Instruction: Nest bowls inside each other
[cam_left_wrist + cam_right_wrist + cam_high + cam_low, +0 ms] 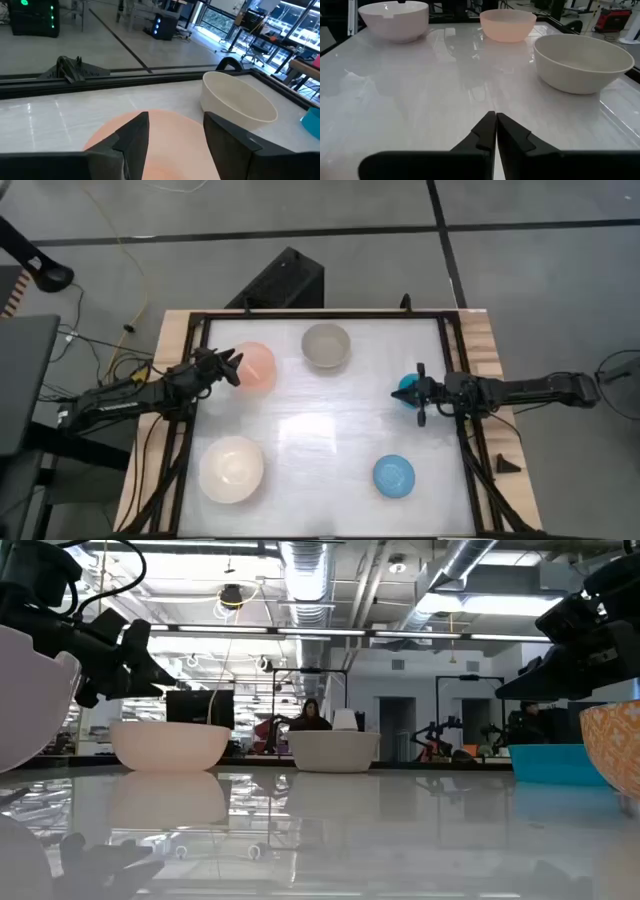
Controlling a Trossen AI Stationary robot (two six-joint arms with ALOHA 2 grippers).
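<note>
Five bowls rest on their bases on the white table, apart from one another. The salmon-pink bowl (258, 368) is at the far left and the grey-beige bowl (326, 345) at the far middle. The cream-white bowl (231, 468) is near left, the light blue bowl (394, 475) near right and the small teal bowl (406, 387) at the right. My left gripper (175, 117) hangs open over the pink bowl's left rim (170, 145), above it in the low view. My right gripper (496, 120) is shut, over the teal bowl (555, 762), with nothing between its fingers.
Black frame rails (188, 410) run along the table's edges. A black wedge (507, 463) lies on the wooden strip at the right. The table's middle (320, 430) holds nothing between the bowls. A dark box (285, 280) stands on the floor beyond the far edge.
</note>
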